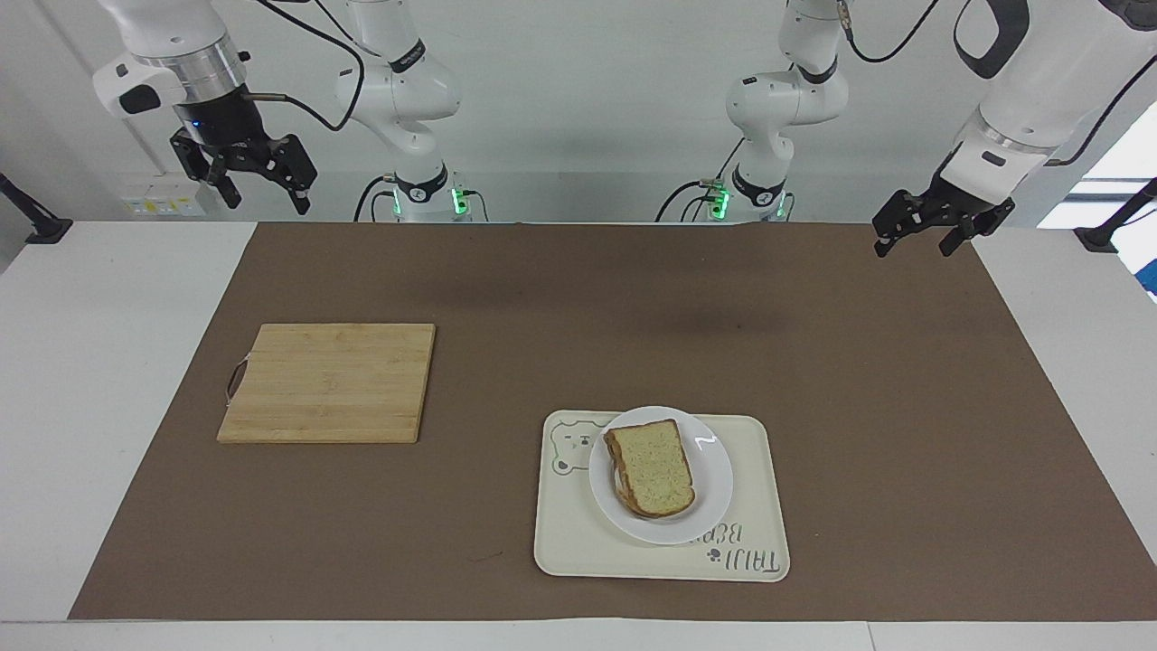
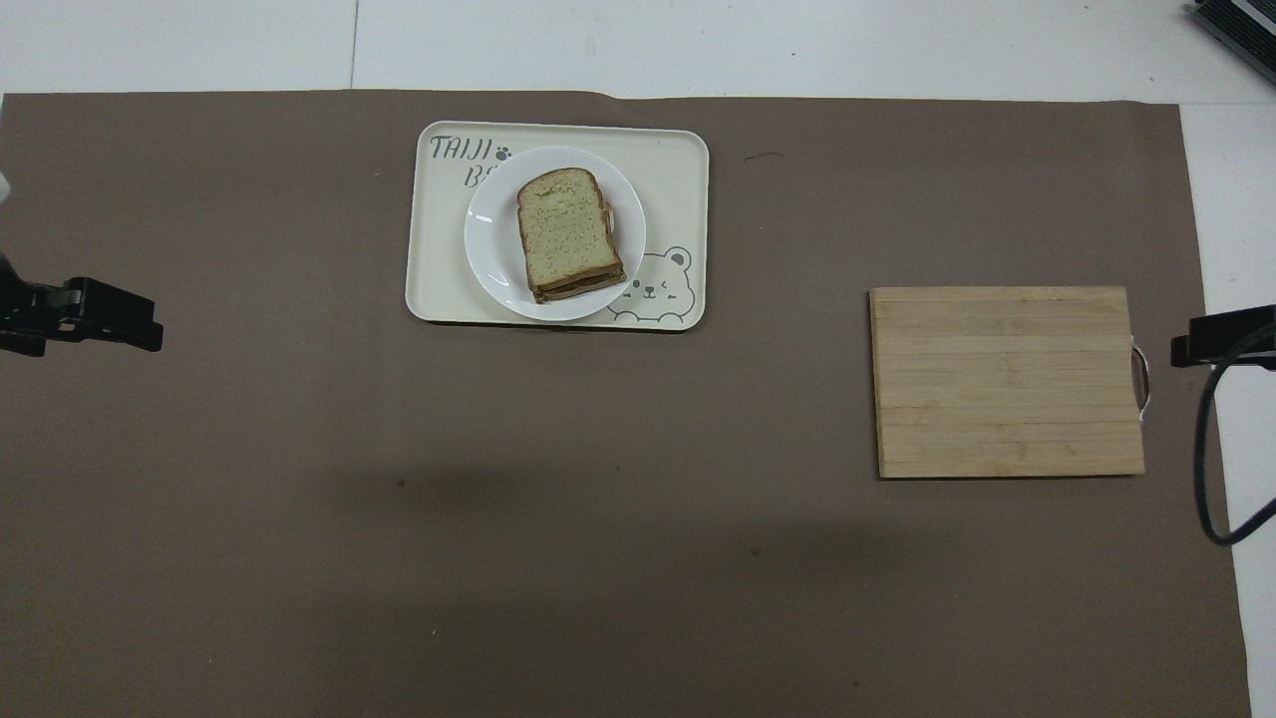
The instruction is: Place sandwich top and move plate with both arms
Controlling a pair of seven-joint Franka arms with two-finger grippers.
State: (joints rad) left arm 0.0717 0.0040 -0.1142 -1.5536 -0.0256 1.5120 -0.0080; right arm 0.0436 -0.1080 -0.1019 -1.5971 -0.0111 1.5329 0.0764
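You'll find the bread slice (image 1: 654, 467) topping the sandwich on the white plate (image 1: 714, 470), which sits on the tray (image 1: 759, 542). Both grippers hang released and empty, well apart from it: left gripper (image 1: 917, 233) and right gripper (image 1: 262, 188), each raised over its own end of the table.

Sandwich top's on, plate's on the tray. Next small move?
Probably none beyond parking: the sandwich top caps the stack on the plate, which sits on the bear tray. Left gripper and right gripper hang open and empty, high, well off the tray.
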